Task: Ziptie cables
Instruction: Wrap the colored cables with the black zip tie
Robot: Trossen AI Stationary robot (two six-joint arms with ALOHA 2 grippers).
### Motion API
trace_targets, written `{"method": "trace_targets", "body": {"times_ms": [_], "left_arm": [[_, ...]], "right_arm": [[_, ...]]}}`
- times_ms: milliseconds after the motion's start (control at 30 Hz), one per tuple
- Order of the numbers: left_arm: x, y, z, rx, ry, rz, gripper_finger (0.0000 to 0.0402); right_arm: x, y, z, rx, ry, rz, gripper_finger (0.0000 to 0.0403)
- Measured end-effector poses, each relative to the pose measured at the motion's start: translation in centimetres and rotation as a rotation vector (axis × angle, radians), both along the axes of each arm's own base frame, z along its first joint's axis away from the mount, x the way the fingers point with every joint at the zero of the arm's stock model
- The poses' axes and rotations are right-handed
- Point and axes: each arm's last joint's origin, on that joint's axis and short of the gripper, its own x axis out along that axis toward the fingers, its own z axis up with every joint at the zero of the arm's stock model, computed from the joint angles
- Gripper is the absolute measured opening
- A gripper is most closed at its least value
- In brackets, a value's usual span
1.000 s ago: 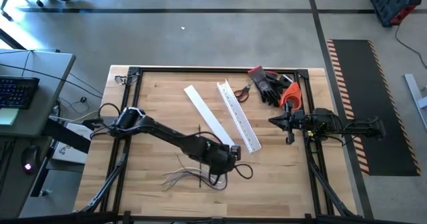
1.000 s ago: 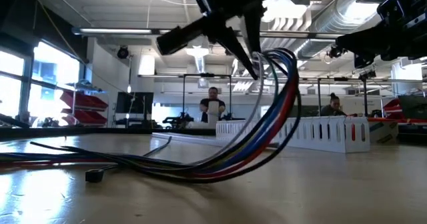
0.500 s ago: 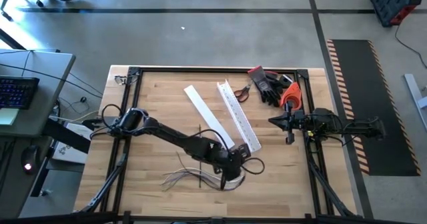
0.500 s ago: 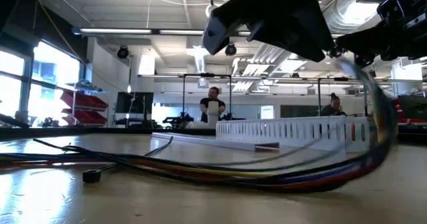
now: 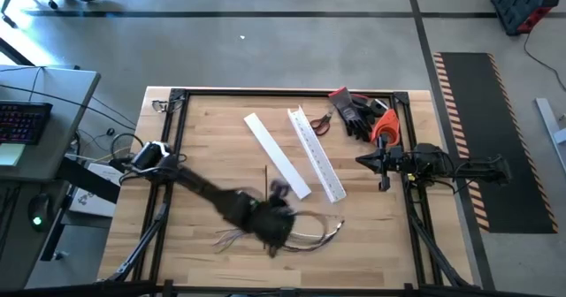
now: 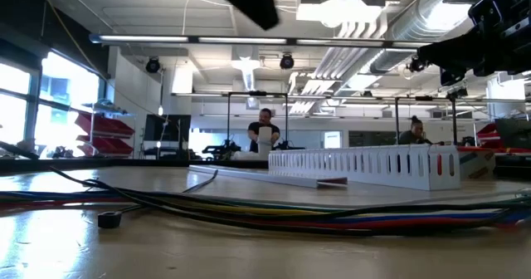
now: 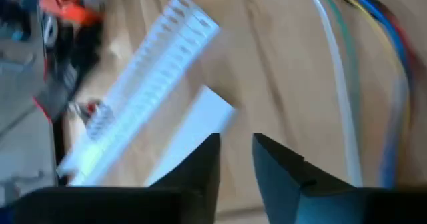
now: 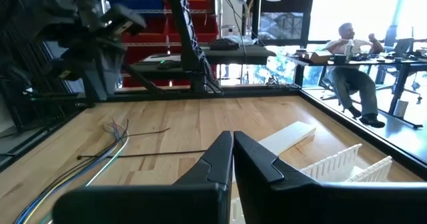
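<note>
The cables (image 5: pixel 305 232), a loose bundle of thin coloured and grey wires, lie flat on the wooden table near its front edge; they also show in the low view (image 6: pixel 299 221) and the left wrist view (image 7: pixel 347 84). A thin black ziptie (image 8: pixel 143 155) lies on the table beside them, its head (image 6: pixel 108 219) resting on the wood. My left gripper (image 5: pixel 279 194), blurred, hangs above the table just beyond the cables, its fingers (image 7: pixel 235 151) slightly open with nothing between them. My right gripper (image 5: pixel 382 169) waits shut at the table's right edge (image 8: pixel 232 141).
A white slotted channel (image 5: pixel 317 156) and a flat white strip (image 5: pixel 276 156) lie slantwise in the table's middle, just ahead of my left gripper. Black-red gloves (image 5: pixel 354 111), small scissors (image 5: pixel 320 120) and an orange tool (image 5: pixel 385 127) sit at the far right corner. People sit in the room beyond.
My left gripper, shut on the cables with a loop lifted off the table, dragged that loop toward the table's right edge, then let go. It has since risen, rolled and drawn back toward the left. The cables now lie flat, stretched farther right.
</note>
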Motion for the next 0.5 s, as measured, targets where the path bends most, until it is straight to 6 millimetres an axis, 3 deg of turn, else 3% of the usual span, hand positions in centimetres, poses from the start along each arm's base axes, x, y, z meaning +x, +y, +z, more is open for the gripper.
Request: {"method": "trace_targets", "body": {"times_ms": [133, 233, 500], "left_arm": [[-4.4, -1.8, -2.1, -0.079, -0.128, 0.115, 0.0008], [-7.1, -2.1, -3.9, -0.163, -0.243, 0.17, 0.0004], [-11.5, 0.9, -5.8, -0.592, -0.394, 0.233, 0.0075]], "right_arm": [[0.0, 0.0, 0.0, 0.0, 0.0, 0.0, 0.0], [0.0, 0.0, 0.0, 0.0, 0.0, 0.0, 0.0], [0.0, 0.0, 0.0, 0.0, 0.0, 0.0, 0.0]]}}
